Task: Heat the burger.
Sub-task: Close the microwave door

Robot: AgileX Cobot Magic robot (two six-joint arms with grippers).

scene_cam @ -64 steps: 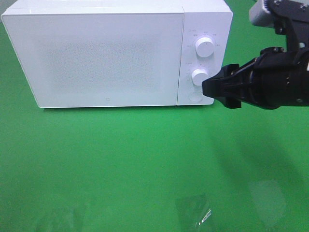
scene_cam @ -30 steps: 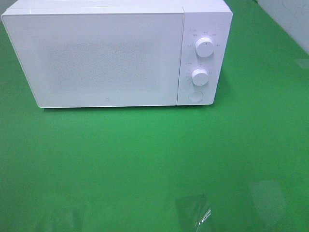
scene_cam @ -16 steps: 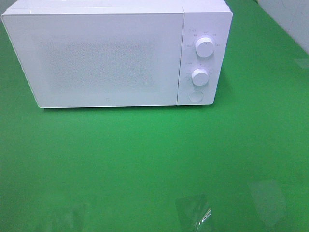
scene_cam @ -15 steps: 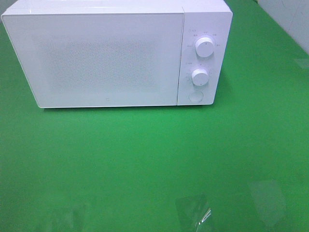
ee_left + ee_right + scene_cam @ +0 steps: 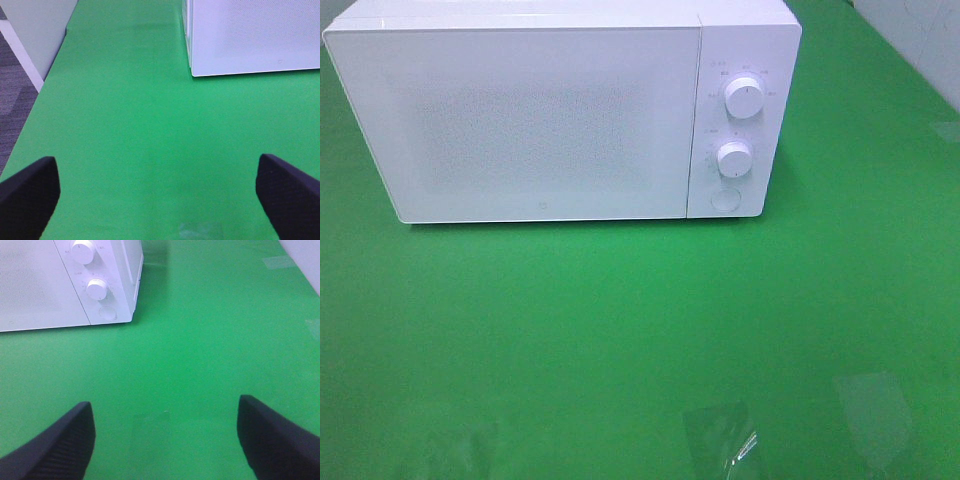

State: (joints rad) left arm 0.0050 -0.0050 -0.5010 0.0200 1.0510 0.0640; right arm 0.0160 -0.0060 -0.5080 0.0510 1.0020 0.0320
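The burger is out of view in every frame. A white microwave stands at the back of the green table with its door closed; two knobs and a round button sit on its right panel. It also shows in the left wrist view as the microwave corner and in the right wrist view as the microwave panel. My left gripper is open over bare green cloth, short of the microwave. My right gripper is open with nothing between its black fingers. Neither arm appears in the exterior high view.
Green cloth covers the table. Pieces of clear tape lie near the front edge. The table's left edge borders a grey floor. A pale wall runs along the far right.
Two seconds ago my right arm reached in front of the microwave's knobs; it has since pulled back out of the exterior view. Nothing has moved in the last second.
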